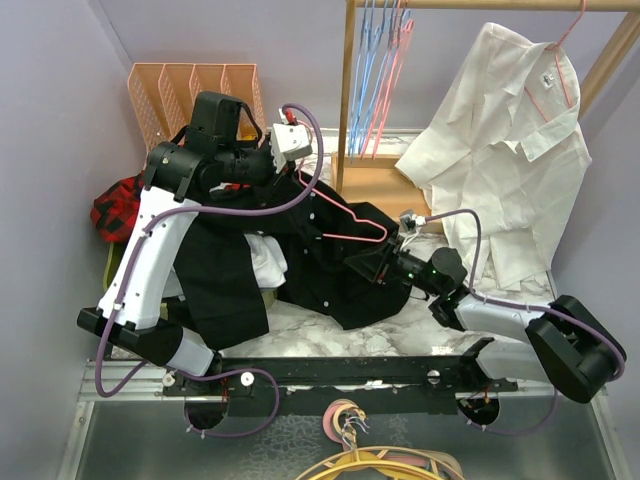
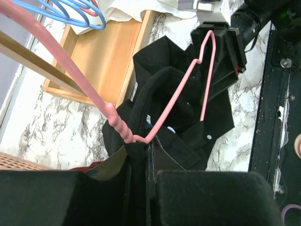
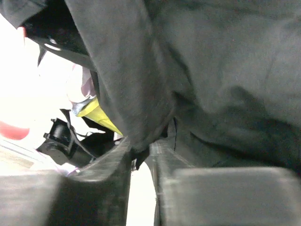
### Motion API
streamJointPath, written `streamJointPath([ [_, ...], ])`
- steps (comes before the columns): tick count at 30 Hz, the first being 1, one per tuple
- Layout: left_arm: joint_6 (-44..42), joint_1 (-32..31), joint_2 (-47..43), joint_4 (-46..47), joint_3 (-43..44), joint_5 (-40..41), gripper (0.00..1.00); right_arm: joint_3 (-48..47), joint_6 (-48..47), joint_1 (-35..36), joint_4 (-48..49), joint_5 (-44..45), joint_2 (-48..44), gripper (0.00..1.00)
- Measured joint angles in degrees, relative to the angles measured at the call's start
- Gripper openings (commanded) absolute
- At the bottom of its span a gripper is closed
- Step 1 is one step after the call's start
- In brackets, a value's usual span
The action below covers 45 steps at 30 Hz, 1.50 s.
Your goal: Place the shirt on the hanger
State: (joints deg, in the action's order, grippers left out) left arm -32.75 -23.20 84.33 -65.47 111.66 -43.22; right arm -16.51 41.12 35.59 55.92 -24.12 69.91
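Note:
The black shirt hangs and trails between my two grippers over the marble table. My left gripper is raised and shut on the shirt's collar edge. The pink hanger has its twisted neck right at those fingertips; I cannot tell whether it is pinched too. Its wire runs through the collar opening toward my right gripper. My right gripper is lower, above the table, and shut on a fold of the black shirt, pinched between its fingers.
A white shirt hangs on a wooden rack at the back right, with blue hangers beside it. The rack's wooden base lies behind the shirt. An orange file rack and a red plaid garment are at the back left.

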Motion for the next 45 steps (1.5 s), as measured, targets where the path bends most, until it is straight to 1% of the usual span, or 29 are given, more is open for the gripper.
streamJointPath([
  [1,-0.02,0.11,0.0,0.0,0.17,0.0,0.0,0.0,0.46,0.2,0.09,0.15,0.57,0.01],
  [4,-0.35,0.26,0.0,-0.09,0.44,0.5,0.0,0.0,0.55,0.74,-0.42,2.51,1.29,0.01],
  [8,-1.73,-0.46,0.2,-1.36,1.81,4.66,0.0,0.0,-0.09,0.74,-4.68,8.35,-1.77,0.01],
  [14,-5.77,-5.22,0.52,-4.57,5.9,14.88,0.0,-1.92,-4.0,0.68,-16.04,16.94,-9.81,0.01],
  [16,-7.19,-7.45,0.52,-4.74,6.25,19.39,0.0,-3.23,-5.51,0.42,-19.93,18.56,-11.13,0.01],
  [20,-9.29,-10.25,0.74,-5.22,6.19,26.36,0.0,-4.59,-7.17,0.31,-24.52,19.67,-11.93,0.01],
  [24,-10.95,-13.09,0.83,-4.76,4.2,33.38,0.0,-5.09,-8.26,0.28,-28.13,20.35,-13.29,0.01],
  [28,-11.87,-15.28,0.83,-1.57,-0.85,41.44,0.0,-7.1,-9.14,0.24,-33.4,20.39,-14.8,0.01],
  [31,-11.54,-15.96,0.98,1.27,-3.87,46.12,0.0,-9.99,-9.46,0.02,-35.85,17.7,-14.95,0.01],
  [33,-10.6,-16.06,1.07,3.54,-5.18,47.93,0.0,-11.74,-9.2,-0.2,-35.41,13.0,-14.64,0.01],
  [36,-8.15,-16.2,1.49,7.23,-6.05,49.31,0.0,-14.38,-6.58,-0.28,-31.1,3.74,-11.87,0.01],
  [38,-5.6,-16.26,2.08,9.57,-6.01,49.22,0.0,-16.0,-3.72,0.33,-26.64,-1.92,-8.26,0.01],
  [42,0.04,-16.31,4.55,11.32,-3.06,46.42,0.0,-20.76,-1.4,4.15,-20.94,-9.44,-0.28,0.01],
  [45,2.1,-16.28,6.01,10.29,0.57,40.15,0.0,-23.37,-1.01,6.21,-17.29,-12.31,3.37,0.02],
])
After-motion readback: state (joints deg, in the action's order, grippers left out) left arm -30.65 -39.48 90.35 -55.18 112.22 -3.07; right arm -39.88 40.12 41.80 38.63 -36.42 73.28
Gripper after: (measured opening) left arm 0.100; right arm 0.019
